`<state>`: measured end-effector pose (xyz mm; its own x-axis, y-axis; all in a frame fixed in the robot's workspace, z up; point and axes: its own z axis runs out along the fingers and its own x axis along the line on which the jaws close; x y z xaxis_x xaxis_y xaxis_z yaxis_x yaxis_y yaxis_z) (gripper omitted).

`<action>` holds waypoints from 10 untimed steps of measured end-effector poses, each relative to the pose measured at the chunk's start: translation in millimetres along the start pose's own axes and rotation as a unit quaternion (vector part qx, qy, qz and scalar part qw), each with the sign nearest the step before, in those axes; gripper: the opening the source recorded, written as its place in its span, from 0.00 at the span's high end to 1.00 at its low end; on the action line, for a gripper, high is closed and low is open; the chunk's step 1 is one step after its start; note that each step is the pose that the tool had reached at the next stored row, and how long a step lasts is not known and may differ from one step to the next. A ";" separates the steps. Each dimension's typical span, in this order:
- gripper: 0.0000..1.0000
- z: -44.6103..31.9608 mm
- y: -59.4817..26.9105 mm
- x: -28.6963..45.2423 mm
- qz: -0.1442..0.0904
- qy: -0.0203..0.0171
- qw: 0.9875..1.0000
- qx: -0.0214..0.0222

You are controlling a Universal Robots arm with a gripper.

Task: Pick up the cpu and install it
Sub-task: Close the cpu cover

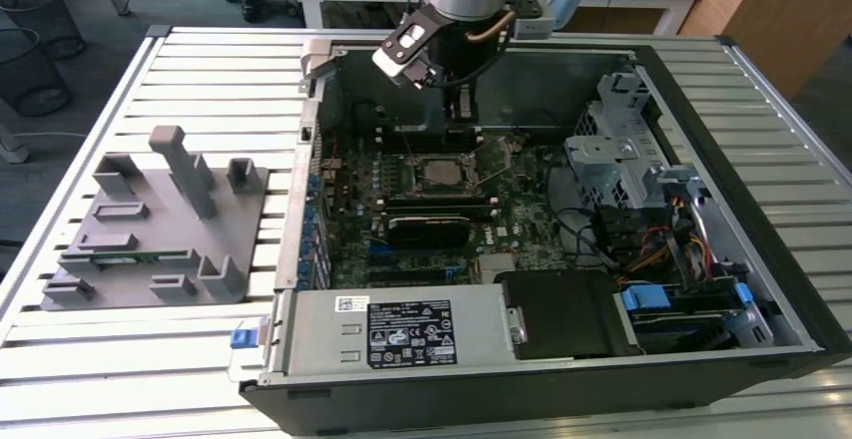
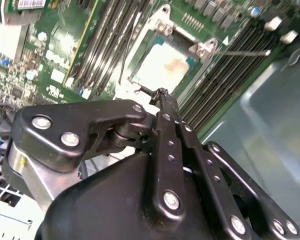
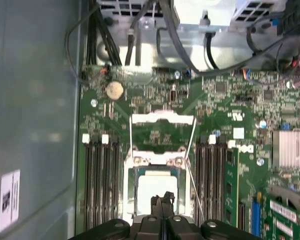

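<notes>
The cpu (image 1: 437, 172), a small square chip with a pale shiny top, lies flat in the black motherboard socket inside the open computer case. In both wrist views the cpu (image 2: 162, 67) (image 3: 155, 187) sits in the socket just beyond my fingertips. The socket's metal frame (image 3: 162, 127) stands folded open beside it. My gripper (image 1: 460, 117) hangs above the board, a little toward the case's back wall from the socket. Its black fingers (image 2: 162, 107) are pressed together with nothing between them. The gripper (image 3: 162, 200) is apart from the chip.
Memory slots (image 3: 97, 180) flank the socket on both sides. A drive cage (image 1: 620, 160) and cables fill the exterior view's right, and the power supply (image 1: 399, 329) sits at the front. Outside the case stands a grey fixture block (image 1: 147, 229) on the slatted table (image 1: 80, 379).
</notes>
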<state>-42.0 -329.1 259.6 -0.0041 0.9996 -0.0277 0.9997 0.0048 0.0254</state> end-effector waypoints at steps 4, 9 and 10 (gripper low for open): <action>0.89 0.2 5.2 -0.1 0.000 0.000 1.000 0.000; 0.89 -10.2 5.6 -0.3 0.000 0.000 1.000 0.000; 0.89 -12.2 5.6 -0.4 0.000 0.000 1.000 0.000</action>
<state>-36.7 -329.1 271.9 -0.0040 0.9996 -0.0280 0.9997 0.0047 0.0253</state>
